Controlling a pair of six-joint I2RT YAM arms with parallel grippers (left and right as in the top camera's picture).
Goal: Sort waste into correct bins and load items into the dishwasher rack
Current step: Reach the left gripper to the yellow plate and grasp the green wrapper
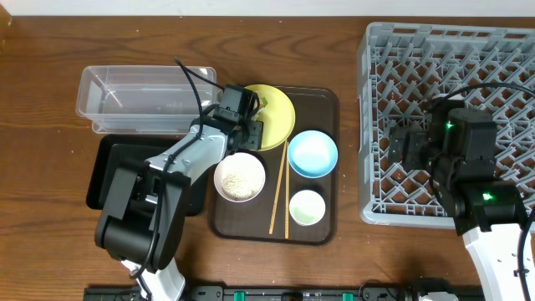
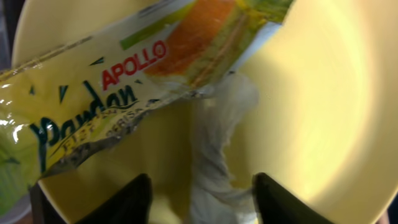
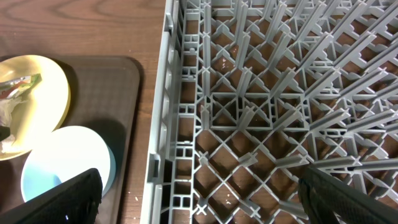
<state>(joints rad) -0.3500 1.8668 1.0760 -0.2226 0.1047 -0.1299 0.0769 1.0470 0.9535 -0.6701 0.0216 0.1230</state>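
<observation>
The snack wrapper (image 2: pixel 124 81) and the crumpled white tissue (image 2: pixel 217 149) lie on the yellow plate (image 2: pixel 311 112). My left gripper (image 2: pixel 202 199) is open just above the plate, with one finger on each side of the tissue. In the overhead view it (image 1: pixel 256 127) hangs over the plate (image 1: pixel 276 113). My right gripper (image 3: pixel 199 193) is open and empty above the left edge of the grey dishwasher rack (image 3: pixel 261 93). The pinkish-white bowl (image 1: pixel 219 171) holds beige food scraps (image 1: pixel 240 178). The light blue bowl (image 1: pixel 312 153), white cup (image 1: pixel 307 207) and chopsticks (image 1: pixel 278 192) lie nearby.
The dishes sit on a brown serving tray (image 1: pixel 326 104). The clear tub (image 1: pixel 142 96) stands at the back left, with the black tray (image 1: pixel 113 176) in front of it. The rack (image 1: pixel 451 50) fills the right side.
</observation>
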